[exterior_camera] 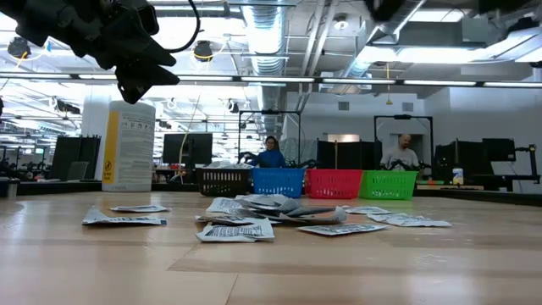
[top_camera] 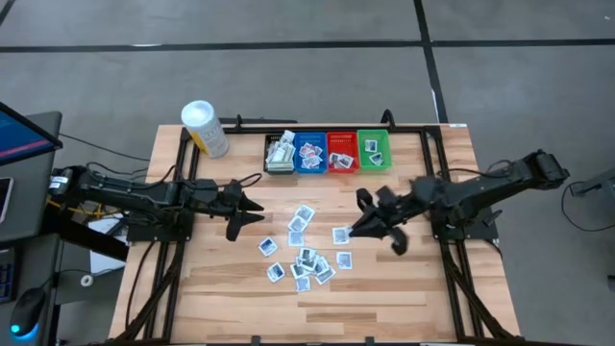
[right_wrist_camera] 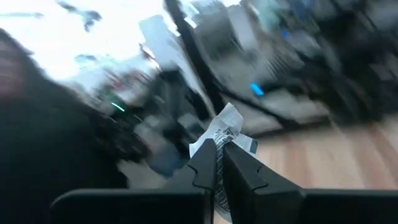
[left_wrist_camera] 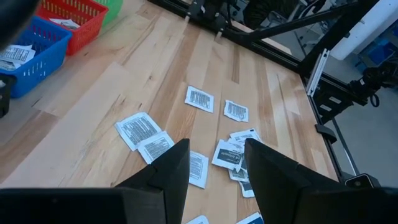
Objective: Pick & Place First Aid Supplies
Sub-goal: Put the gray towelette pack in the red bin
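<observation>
Where right fingers [right_wrist_camera: 219, 163] meet, packet [right_wrist_camera: 225, 127] pinched

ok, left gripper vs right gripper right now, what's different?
The left gripper is open and empty; the right gripper is shut on a packet, pinched upright between its fingers. The left gripper hangs left of the scattered packets, while the right gripper is at their right edge. Both arms reach inward over the wooden table.

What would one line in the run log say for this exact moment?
right pincer: shut on packet, lifted | left pincer: open, above table | loose packets: mid-table | bins: far edge
</observation>
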